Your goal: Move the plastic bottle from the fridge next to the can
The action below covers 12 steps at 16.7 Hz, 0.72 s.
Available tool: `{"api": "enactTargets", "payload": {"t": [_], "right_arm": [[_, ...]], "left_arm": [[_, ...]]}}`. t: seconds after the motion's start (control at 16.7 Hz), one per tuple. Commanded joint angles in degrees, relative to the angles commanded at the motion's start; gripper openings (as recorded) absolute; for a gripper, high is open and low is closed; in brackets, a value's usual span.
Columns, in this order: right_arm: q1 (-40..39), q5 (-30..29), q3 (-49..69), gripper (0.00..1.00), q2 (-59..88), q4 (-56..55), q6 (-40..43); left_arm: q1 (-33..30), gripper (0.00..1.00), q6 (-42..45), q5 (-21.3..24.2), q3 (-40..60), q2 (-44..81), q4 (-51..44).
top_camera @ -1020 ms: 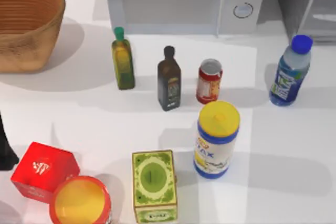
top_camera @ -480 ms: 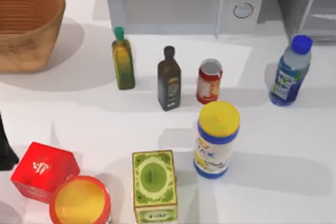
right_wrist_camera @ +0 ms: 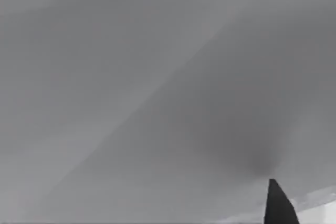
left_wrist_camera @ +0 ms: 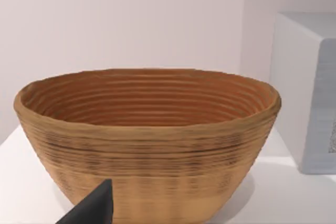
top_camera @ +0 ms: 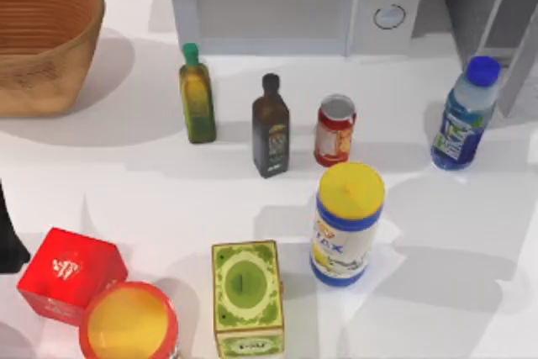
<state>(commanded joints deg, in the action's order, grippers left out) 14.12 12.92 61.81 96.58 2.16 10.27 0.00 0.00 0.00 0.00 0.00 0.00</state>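
So the clear bluish blue-capped plastic bottle (top_camera: 464, 117) is standing right of the small red tin can (top_camera: 334, 130), outside the grey metallic fridge (top_camera: 492, 6); can't tell either pincer's state.

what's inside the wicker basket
Nothing: the basket, seen from the left wrist, shows only bare woven walls inside. Its floor lies below the near rim, hidden from view.

Plastic bottle (top_camera: 462, 121) clear, glossy; can (top_camera: 334, 130) metal-rimmed; fridge (top_camera: 483, 2) grey metallic; basket (top_camera: 42, 39) woven, ribbed.
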Motion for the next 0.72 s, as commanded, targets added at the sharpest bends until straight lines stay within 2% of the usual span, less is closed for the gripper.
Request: {"api": "enactTargets", "payload": {"t": [0.18,0.3,0.72], "right_arm": [[-8.9,-7.3,-3.2,1.00,-2.5,-3.6,-6.3],[-11.9,-10.1,-4.5,1.00,-3.6,-5.1,-8.8],[-11.5,-11.1,-4.1,1.00,-2.8,-5.1,-9.1]], "left_arm": [[0.0,1.00,0.0,0.0,0.0,0.0,0.0],[0.0,1.00,0.0,0.0,0.0,0.0,0.0],[0.0,1.00,0.0,0.0,0.0,0.0,0.0]]}}
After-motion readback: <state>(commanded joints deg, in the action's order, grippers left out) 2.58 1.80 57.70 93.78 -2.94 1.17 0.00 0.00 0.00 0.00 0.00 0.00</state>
